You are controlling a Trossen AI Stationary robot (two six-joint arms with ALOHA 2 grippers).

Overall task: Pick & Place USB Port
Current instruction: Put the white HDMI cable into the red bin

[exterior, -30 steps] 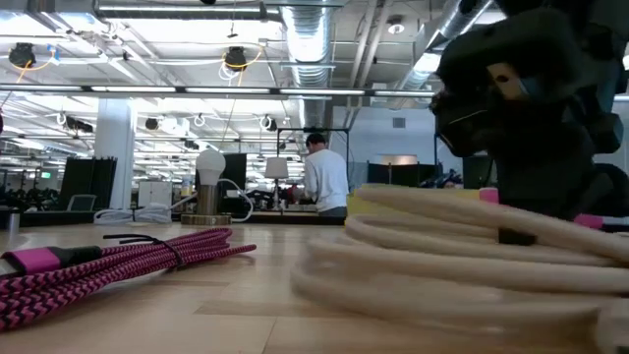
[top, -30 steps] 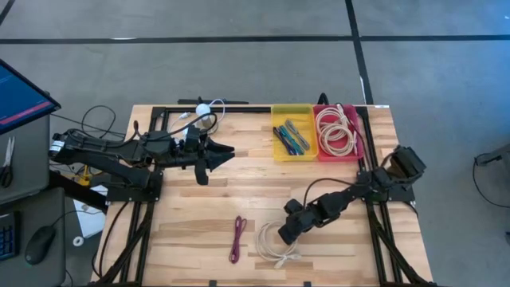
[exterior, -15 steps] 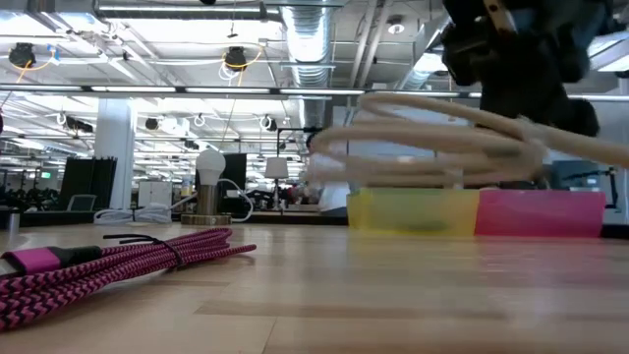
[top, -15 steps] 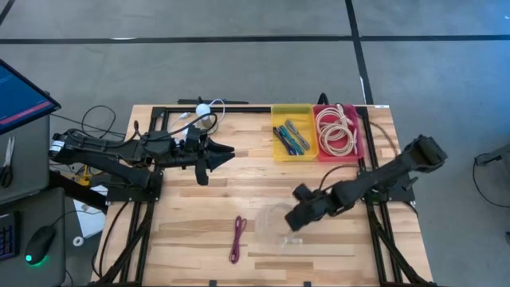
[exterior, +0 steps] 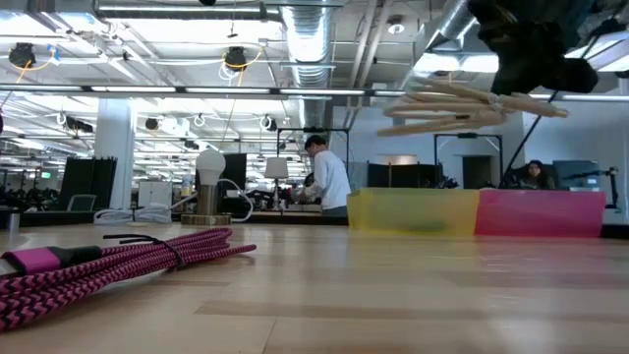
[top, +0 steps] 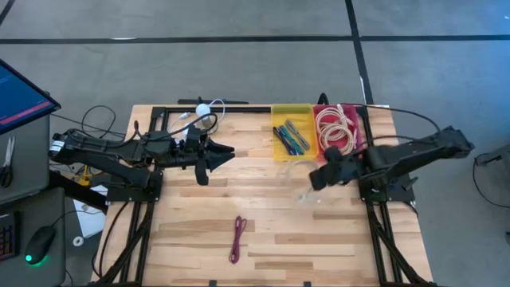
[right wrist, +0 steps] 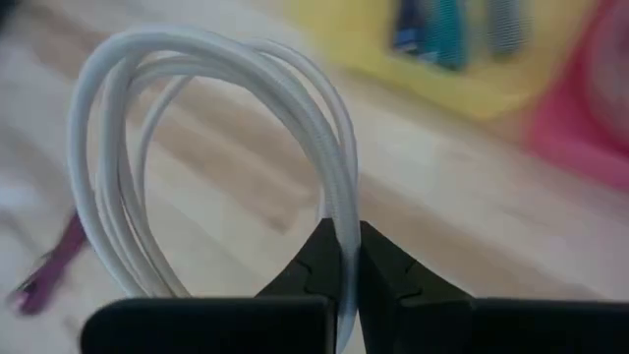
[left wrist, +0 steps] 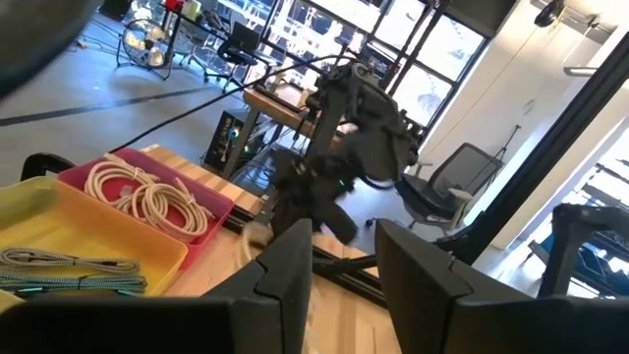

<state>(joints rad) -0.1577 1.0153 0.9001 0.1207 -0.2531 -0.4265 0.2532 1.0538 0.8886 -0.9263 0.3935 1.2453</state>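
Note:
A white coiled cable (right wrist: 197, 138) hangs in my right gripper (right wrist: 340, 264), which is shut on it. In the high view that gripper (top: 321, 174) is above the table just on the near side of the yellow bin (top: 293, 148), with the coil (top: 300, 182) blurred beside it. The low view shows the coil (exterior: 462, 103) high above the tabletop. A magenta braided cable (top: 237, 239) lies flat near the table's near edge (exterior: 108, 265). My left gripper (top: 221, 154) waits open at the table's far left (left wrist: 339, 270). My right gripper pinches several strands of the white coil at one side of its loop (right wrist: 341, 211) between its two fingers. The coil is lifted clear of the table and its loops spread out beyond the fingertips (exterior: 447, 106).
The yellow bin holds dark and teal cables (top: 292, 137); the pink bin (top: 360, 142) next to it holds coiled white cables (top: 335, 129). A lamp bulb with its cord (top: 203, 109) sits at the far edge. People stand in the room behind the table (exterior: 324, 177).
My right gripper has lifted the white coil off the table near its near edge and carried it up and toward the far edge, close to the yellow and pink bins. The coil now hangs clear of the wood. The magenta cable has stayed put.

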